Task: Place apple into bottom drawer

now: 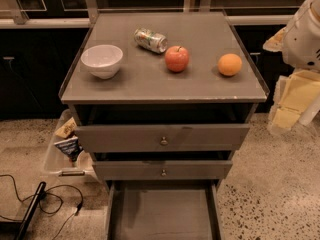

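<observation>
The red apple (pixel 177 58) with yellowish patches stands on the grey cabinet top (pixel 150 81), right of centre. The bottom drawer (pixel 162 214) is pulled out at the foot of the cabinet, and its flat grey floor is bare. My gripper (pixel 295 96) hangs at the right edge of the view under the white arm (pixel 305 29). It is beside the cabinet, to the right of the apple and apart from it, with nothing visibly in it.
An orange (pixel 229 64) sits right of the apple, a tipped can (pixel 150 39) behind it, and a white bowl (pixel 102 60) at the left. The two upper drawers (pixel 162 136) stand slightly open. A clear bin (pixel 65 146) and cables (pixel 45 196) lie on the floor at the left.
</observation>
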{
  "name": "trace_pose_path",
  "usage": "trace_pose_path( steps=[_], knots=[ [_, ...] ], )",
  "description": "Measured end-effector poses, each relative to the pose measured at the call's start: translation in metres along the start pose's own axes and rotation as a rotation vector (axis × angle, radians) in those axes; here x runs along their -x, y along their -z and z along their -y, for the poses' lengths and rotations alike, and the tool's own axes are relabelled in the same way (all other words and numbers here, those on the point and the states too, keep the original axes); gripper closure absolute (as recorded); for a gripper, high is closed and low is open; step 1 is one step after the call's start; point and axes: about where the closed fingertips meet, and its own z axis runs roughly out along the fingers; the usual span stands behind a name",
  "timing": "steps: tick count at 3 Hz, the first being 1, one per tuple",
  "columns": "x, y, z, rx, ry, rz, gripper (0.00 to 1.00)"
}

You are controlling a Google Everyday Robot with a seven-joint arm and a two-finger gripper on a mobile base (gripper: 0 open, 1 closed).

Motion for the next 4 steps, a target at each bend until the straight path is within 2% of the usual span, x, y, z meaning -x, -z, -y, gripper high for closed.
trace_pose_path(
  steps=[1, 2, 3, 4],
  knots=[
    [0.000, 0.000, 0.000, 0.000, 0.000, 0.000, 0.00],
    [0.006, -0.004, 0.010, -0.020, 0.015, 0.026, 0.00],
    [0.010, -0.025, 0.043, -0.041, 0.033, 0.033, 0.00],
    [0.017, -0.041, 0.077, -0.039, 0.020, 0.071, 0.00]
  ],
)
